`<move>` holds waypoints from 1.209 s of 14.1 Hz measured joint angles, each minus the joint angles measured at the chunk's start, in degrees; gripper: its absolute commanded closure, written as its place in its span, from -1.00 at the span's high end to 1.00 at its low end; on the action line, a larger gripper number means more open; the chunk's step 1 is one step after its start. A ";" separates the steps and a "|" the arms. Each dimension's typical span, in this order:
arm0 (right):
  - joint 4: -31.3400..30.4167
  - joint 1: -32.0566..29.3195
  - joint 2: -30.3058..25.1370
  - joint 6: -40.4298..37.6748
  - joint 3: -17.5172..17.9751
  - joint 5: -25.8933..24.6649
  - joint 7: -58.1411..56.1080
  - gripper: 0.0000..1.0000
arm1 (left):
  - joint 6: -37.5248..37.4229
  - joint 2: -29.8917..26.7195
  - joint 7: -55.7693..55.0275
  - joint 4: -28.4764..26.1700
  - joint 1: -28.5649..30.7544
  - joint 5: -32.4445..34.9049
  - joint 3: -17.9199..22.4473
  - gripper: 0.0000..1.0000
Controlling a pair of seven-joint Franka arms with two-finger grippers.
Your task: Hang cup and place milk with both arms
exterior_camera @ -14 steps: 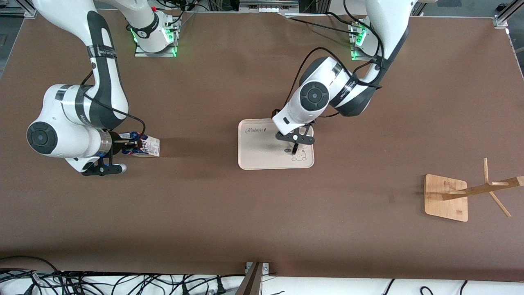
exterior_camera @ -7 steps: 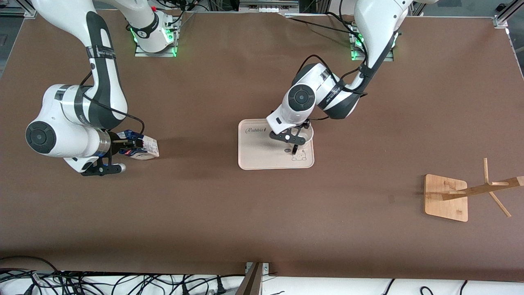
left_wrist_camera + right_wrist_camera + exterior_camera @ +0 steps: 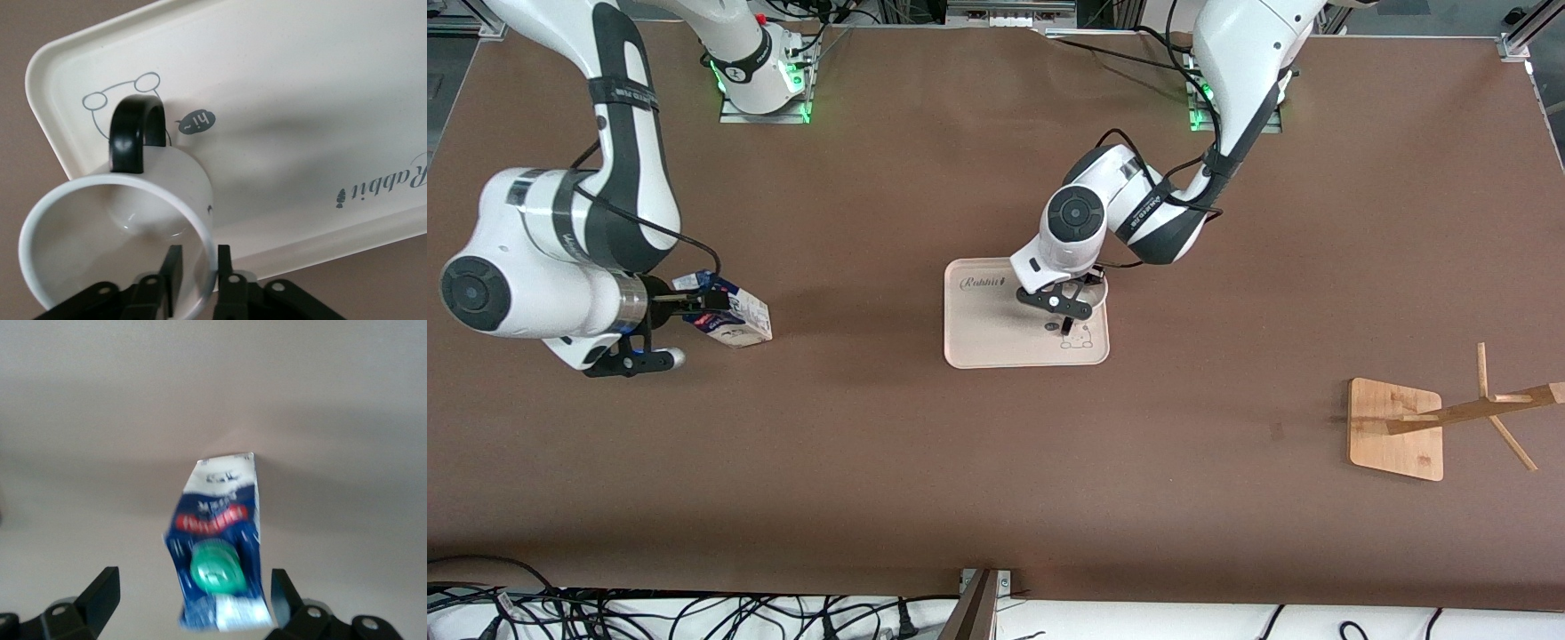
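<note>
The white cup (image 3: 1100,288) stands on the cream tray (image 3: 987,331), its black handle toward the bear drawing. My left gripper (image 3: 1080,292) is down at its rim. In the left wrist view its fingers (image 3: 224,270) straddle the cup (image 3: 180,175) wall, one inside and one outside, with a small gap at the inner one. The blue and white milk (image 3: 729,317) stands on the table at the right arm's end, green cap toward my right gripper (image 3: 708,308). In the right wrist view the gripper (image 3: 196,581) is open wide around the milk (image 3: 220,520), not clamping it.
A wooden cup rack (image 3: 1396,428) with slanted pegs stands toward the left arm's end, nearer the front camera than the tray. The tray's printed side shows in the left wrist view (image 3: 300,100). Cables lie along the table's near edge.
My left gripper has come down and shifted slightly over the tray to the cup's rim. My right arm has risen a little, and the milk has turned a little.
</note>
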 measured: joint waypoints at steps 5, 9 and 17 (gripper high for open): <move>8.38 -0.02 -0.37 -8.48 -3.26 0.00 -0.06 1.00 | 0.44 -0.78 1.18 0.43 0.29 0.02 0.74 -1.00; 13.07 -0.01 -0.44 -11.94 -4.23 0.00 -0.08 1.00 | -0.68 -5.63 1.39 1.51 3.64 0.03 3.30 -1.00; 16.90 -0.10 -0.55 -14.67 -8.23 0.00 -1.23 1.00 | -10.61 -20.51 14.38 5.65 21.54 0.05 5.56 -1.00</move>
